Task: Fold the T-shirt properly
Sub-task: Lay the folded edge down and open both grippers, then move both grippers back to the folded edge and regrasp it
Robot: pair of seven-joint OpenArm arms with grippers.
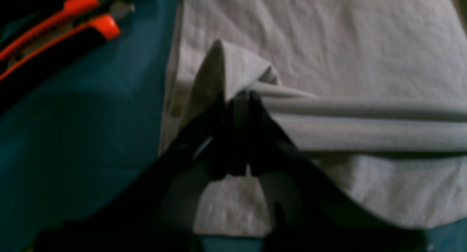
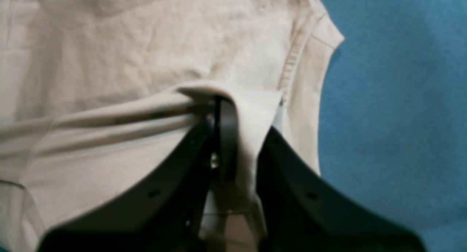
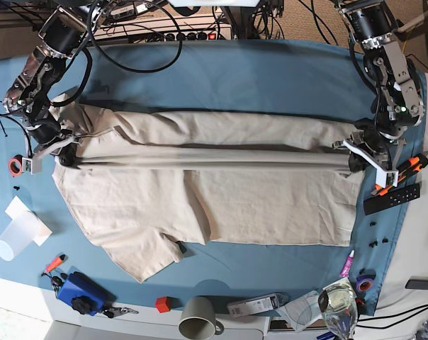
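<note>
T-shirt (image 3: 221, 198) lying lengthwise across blue cloth (image 3: 256, 78), collar end by right gripper (image 3: 62, 157), both grippers, left gripper (image 3: 356, 161) included, pinching its raised fold

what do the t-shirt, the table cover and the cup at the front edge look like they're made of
T-shirt: soft woven or knit cloth, likely cotton, matte beige; it creases and has stitched seams.
Table cover: matte blue fabric, felt-like, with a faintly fuzzy surface in the right wrist view.
Cup: smooth grey-green, slightly glossy with a handle; ceramic probably, though plastic cannot be ruled out.
</note>
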